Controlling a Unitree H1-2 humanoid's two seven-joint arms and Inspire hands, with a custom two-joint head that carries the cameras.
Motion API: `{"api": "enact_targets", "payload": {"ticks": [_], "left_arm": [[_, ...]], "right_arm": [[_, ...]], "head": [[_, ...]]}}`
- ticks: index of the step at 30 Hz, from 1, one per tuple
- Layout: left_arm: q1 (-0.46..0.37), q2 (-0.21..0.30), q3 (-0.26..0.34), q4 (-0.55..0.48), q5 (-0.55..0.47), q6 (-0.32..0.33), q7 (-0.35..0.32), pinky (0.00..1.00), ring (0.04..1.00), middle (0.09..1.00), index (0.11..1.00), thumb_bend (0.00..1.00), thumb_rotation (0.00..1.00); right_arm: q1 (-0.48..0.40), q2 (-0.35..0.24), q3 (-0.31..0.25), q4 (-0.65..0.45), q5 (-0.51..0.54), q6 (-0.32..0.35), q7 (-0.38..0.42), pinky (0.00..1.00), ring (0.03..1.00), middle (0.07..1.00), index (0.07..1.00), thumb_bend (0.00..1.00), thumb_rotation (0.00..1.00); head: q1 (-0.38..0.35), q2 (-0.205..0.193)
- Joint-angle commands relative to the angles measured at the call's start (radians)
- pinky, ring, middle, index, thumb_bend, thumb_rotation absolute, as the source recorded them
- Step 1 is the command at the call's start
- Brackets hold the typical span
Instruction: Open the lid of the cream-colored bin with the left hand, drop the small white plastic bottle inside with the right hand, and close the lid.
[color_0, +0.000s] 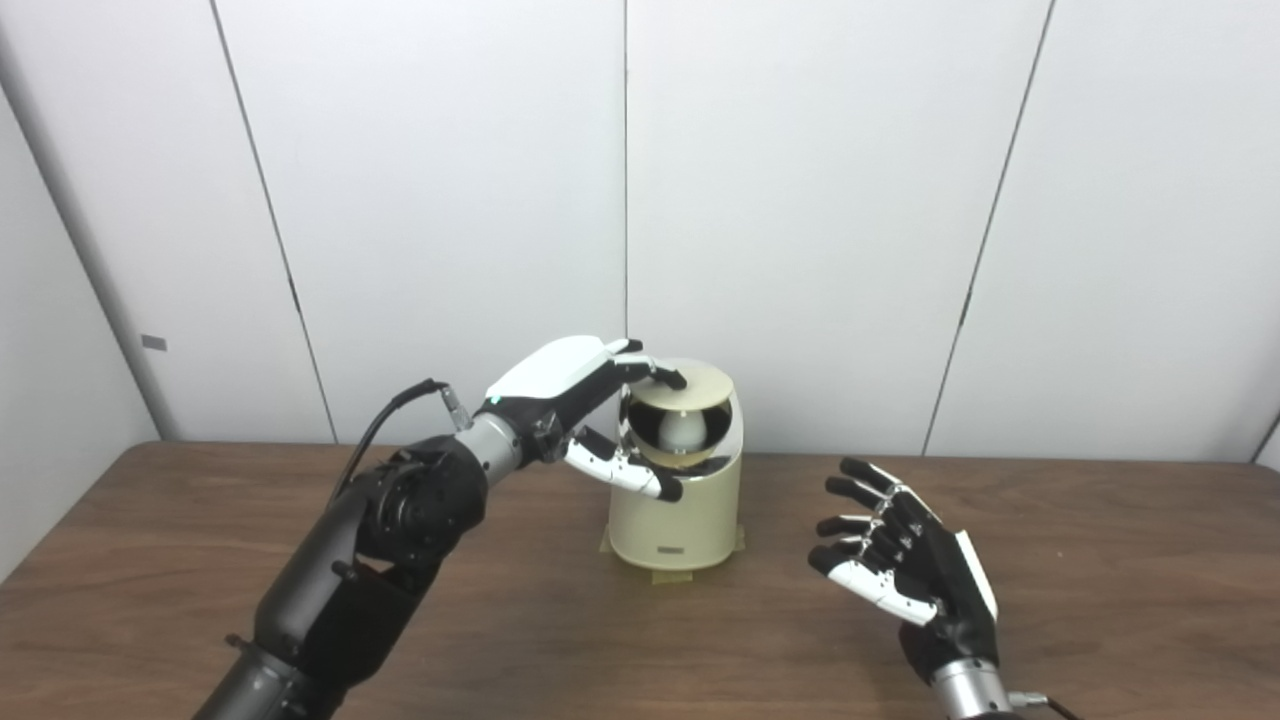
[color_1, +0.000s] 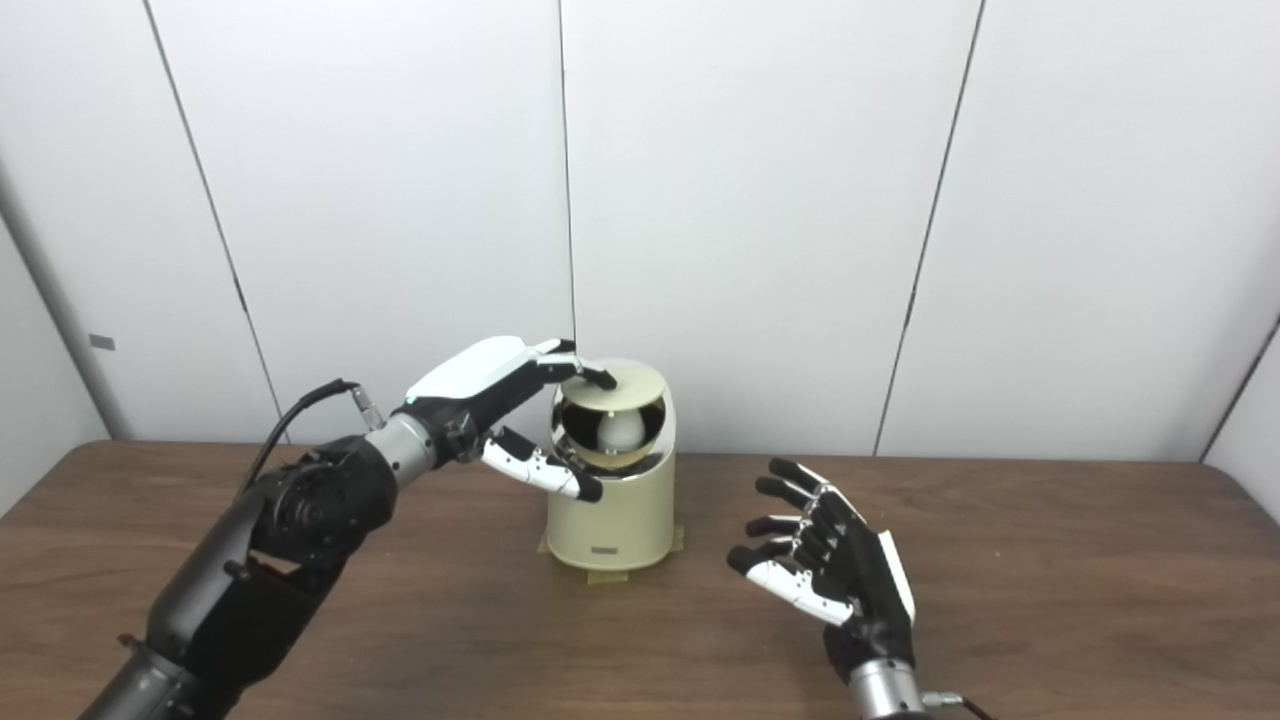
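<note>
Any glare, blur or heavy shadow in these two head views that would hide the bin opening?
Left eye view: even, soft lighting, slight overall softness, and the bin opening shows a pale rounded shape inside. Right eye view: the same, with a shiny reflective rim around the opening and only faint shadows on the table.

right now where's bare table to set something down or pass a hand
Bare brown wooden table lies right of the black-and-white right hand, open and empty, and across the front edge between both arms. It is crowded at the cream-colored cylindrical bin, where the left hand holds the round lid open over the small white plastic bottle.
</note>
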Motion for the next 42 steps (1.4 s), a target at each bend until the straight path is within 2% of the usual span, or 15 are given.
{"api": "enact_targets", "payload": {"ticks": [1, 10, 15, 24, 29, 36, 38, 42], "left_arm": [[-0.035, 0.021, 0.000, -0.036, 0.006, -0.025, -0.003, 1.00, 1.000, 0.873, 0.842, 1.00, 0.42], [-0.023, 0.030, -0.004, -0.050, 0.008, -0.034, -0.022, 1.00, 1.000, 0.857, 0.828, 1.00, 0.40], [-0.016, 0.036, -0.012, -0.062, 0.017, -0.045, -0.037, 1.00, 1.000, 0.845, 0.820, 1.00, 0.42], [-0.003, 0.040, -0.022, -0.095, 0.036, -0.024, -0.074, 1.00, 1.000, 0.833, 0.808, 0.99, 0.38], [0.006, 0.040, -0.032, -0.093, 0.050, -0.055, -0.066, 1.00, 0.994, 0.816, 0.796, 1.00, 0.39], [0.016, 0.040, -0.056, -0.085, 0.098, -0.071, -0.061, 1.00, 0.996, 0.818, 0.804, 1.00, 0.40], [0.018, 0.039, -0.064, -0.073, 0.120, -0.081, -0.052, 1.00, 0.994, 0.819, 0.806, 0.99, 0.40], [0.016, 0.042, -0.092, -0.055, 0.182, -0.080, -0.058, 1.00, 1.000, 0.866, 0.871, 0.99, 0.44]], "right_arm": [[-0.031, 0.000, 0.001, -0.045, -0.003, -0.010, -0.004, 0.42, 0.565, 0.731, 0.743, 0.74, 0.18], [-0.032, -0.003, 0.002, -0.042, -0.004, -0.010, 0.001, 0.43, 0.583, 0.735, 0.746, 0.75, 0.20], [-0.030, -0.005, 0.004, -0.044, -0.001, -0.008, 0.006, 0.43, 0.582, 0.739, 0.745, 0.74, 0.20], [-0.030, -0.003, 0.006, -0.053, 0.003, 0.003, 0.006, 0.42, 0.584, 0.737, 0.748, 0.75, 0.20], [-0.031, -0.005, 0.009, -0.056, -0.006, 0.007, 0.003, 0.43, 0.587, 0.740, 0.746, 0.75, 0.21], [-0.032, -0.003, 0.006, -0.064, 0.011, 0.021, 0.008, 0.42, 0.590, 0.741, 0.749, 0.78, 0.21], [-0.031, -0.004, 0.007, -0.065, 0.005, 0.024, 0.004, 0.43, 0.595, 0.742, 0.750, 0.76, 0.21], [-0.031, -0.002, 0.009, -0.068, -0.004, 0.025, -0.002, 0.43, 0.590, 0.738, 0.750, 0.76, 0.22]], "head": [[0.001, 0.001], [0.000, 0.005], [-0.002, 0.011], [-0.001, 0.015], [-0.001, 0.017], [-0.005, 0.019], [-0.005, 0.019], [-0.007, 0.019]]}}
